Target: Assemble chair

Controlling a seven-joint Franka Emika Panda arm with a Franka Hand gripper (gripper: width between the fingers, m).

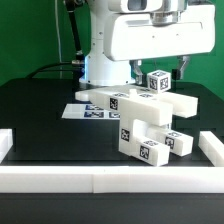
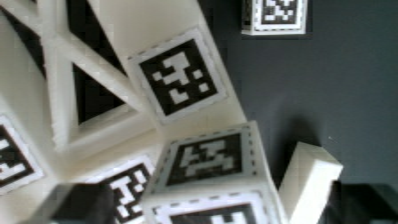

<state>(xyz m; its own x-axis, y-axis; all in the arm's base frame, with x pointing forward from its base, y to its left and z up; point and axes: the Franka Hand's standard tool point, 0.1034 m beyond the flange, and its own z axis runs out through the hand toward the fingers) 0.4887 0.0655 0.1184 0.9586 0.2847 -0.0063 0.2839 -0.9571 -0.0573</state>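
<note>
The chair (image 1: 140, 125), a half-built cluster of chunky white tagged pieces, sits mid-worktop (image 1: 40, 110), its parts leaning together where slots meet; one tagged block (image 1: 158, 82) stands proud at the top, probably for easy reach; the pincer (image 1: 161, 71) straddles that block, though clenched or merely around it I cannot tell (the wrist view shows only close tags and slats); the marker board (image 1: 82, 112) lies behind; border rails (image 1: 100, 181) fence the edges, presumably against sliding.

Chair pieces (image 1: 140, 125) look smooth white plastic (matt), table (image 1: 40, 110) matt black.
</note>
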